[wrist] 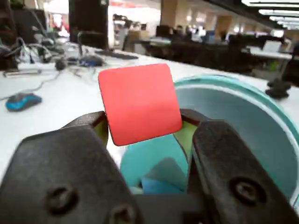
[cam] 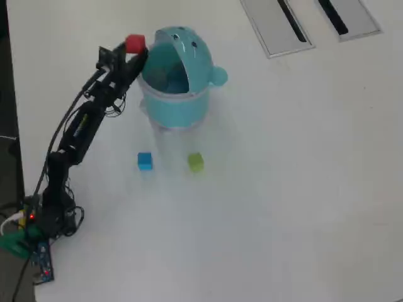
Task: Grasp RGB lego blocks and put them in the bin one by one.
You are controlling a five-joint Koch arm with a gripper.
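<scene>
Three blocks show in the overhead view: one red [cam: 135, 44], one blue [cam: 145, 161], one yellow-green [cam: 196, 162]. There is one bin [cam: 179, 104], one arm [cam: 79, 129] and two grey slotted panels [cam: 274, 25] at the top right edge.

The gripper [cam: 133, 51] is closed around the red block, which sits between the two black jaws; in the wrist view the red block [wrist: 139, 103] fills the middle, its flat face slightly tilted, its upper right corner higher than its left. It is held beside the bin's rim at about ten o'clock from the bin's centre in the overhead view. The blue and yellow-green blocks lie on the table [cam: 283, 189], near each other but apart, at about seven and six o'clock below the bin.

The blocks are cube-like with smooth matte faces, so no long axis shows. The bin is round, teal plastic, its mouth opening toward the gripper; its domed lid [cam: 189, 47] is tipped up at twelve o'clock with two dark dots on it, and a small round knob [cam: 218, 76] sticks out at three o'clock. In the wrist view the bin [wrist: 243, 116] has a pale smooth inner wall. The arm runs from its base at the lower left up toward the bin, black with loose wires. The table is plain white.
</scene>
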